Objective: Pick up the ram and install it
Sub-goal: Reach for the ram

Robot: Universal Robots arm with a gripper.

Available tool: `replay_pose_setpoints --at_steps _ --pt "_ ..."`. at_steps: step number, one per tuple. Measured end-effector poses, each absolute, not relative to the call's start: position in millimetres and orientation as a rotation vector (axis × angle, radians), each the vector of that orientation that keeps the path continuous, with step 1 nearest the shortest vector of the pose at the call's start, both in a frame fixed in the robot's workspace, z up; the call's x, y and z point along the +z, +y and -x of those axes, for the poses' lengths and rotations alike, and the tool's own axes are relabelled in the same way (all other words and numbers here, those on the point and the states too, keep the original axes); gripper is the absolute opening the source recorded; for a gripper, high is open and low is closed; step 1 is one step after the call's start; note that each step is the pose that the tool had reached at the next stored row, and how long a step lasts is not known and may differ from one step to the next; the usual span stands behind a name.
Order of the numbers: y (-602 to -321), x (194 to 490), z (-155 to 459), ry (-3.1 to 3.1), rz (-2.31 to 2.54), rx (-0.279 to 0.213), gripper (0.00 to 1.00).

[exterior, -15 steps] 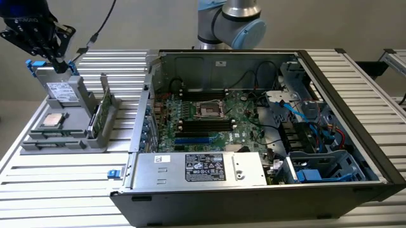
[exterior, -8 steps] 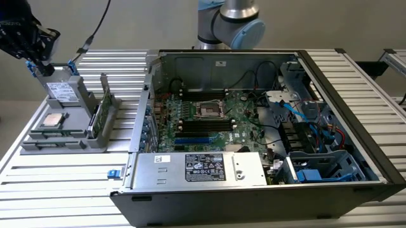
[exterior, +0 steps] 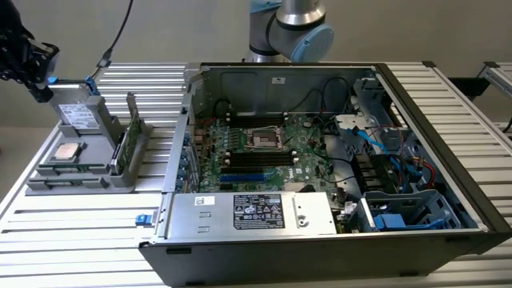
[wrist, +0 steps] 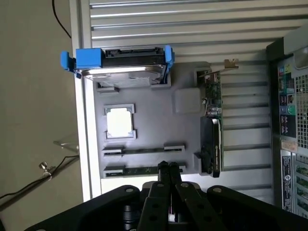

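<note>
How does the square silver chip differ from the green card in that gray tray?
The silver chip is square, while the green card is long and narrow. The silver chip lies flat in a shallow recess, whereas the green card stands on its edge in a slot. The green card has a metal bracket at one end and the silver chip has none. Both sit in the gray tray beside the open computer case.

Pincer [wrist: 167,166] closed, fingertips together, poised well above the grey tray, where the ram [wrist: 137,170] lies in a slot. The tray also carries a silver processor chip [wrist: 119,121], a blue-framed drive [wrist: 120,60] and a bracketed green card [wrist: 211,120]. Slatted worktop [wrist: 192,29] beneath.
</note>
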State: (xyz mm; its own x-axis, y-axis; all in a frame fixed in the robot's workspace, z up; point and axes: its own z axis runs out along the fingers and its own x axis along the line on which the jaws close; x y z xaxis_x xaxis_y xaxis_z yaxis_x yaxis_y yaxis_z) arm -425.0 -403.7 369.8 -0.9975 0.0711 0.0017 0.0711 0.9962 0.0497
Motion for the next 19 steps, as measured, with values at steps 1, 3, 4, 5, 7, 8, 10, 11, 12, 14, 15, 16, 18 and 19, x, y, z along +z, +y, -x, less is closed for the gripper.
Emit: replay_pose_setpoints --at_steps 1,3,4,5,7,8,10,11,12,14,15,16,18,19 --pt "-404.8 369.2 425.7 3.148 -0.112 0.078 0.1" --pt "-406.9 368.2 426.9 3.167 -0.114 0.077 0.1" --pt "-408.1 367.7 427.1 3.176 -0.114 0.077 0.1" --pt "-409.0 367.0 427.3 3.185 -0.115 0.077 0.1" --pt "-410.6 365.1 427.8 3.197 -0.116 0.076 0.1" --pt "-411.8 363.9 427.9 3.202 -0.116 0.076 0.1" --pt "-413.5 361.4 428.1 3.21 -0.117 0.076 0.1" --pt "-414.1 360.1 428.2 3.214 -0.117 0.075 0.1" --pt "-414.9 359.0 428.2 3.219 -0.118 0.075 0.1" --pt "-416.6 356.5 428.2 3.229 -0.118 0.075 0.1" --pt "-417.9 355.2 428.2 3.233 -0.117 0.075 0.1" --pt "-419.4 353.7 428.2 3.237 -0.116 0.075 0.1" --pt "-421.0 351.7 428.2 3.241 -0.113 0.074 0.1" --pt "-421.0 351.8 428.3 3.241 -0.113 0.074 0.1"
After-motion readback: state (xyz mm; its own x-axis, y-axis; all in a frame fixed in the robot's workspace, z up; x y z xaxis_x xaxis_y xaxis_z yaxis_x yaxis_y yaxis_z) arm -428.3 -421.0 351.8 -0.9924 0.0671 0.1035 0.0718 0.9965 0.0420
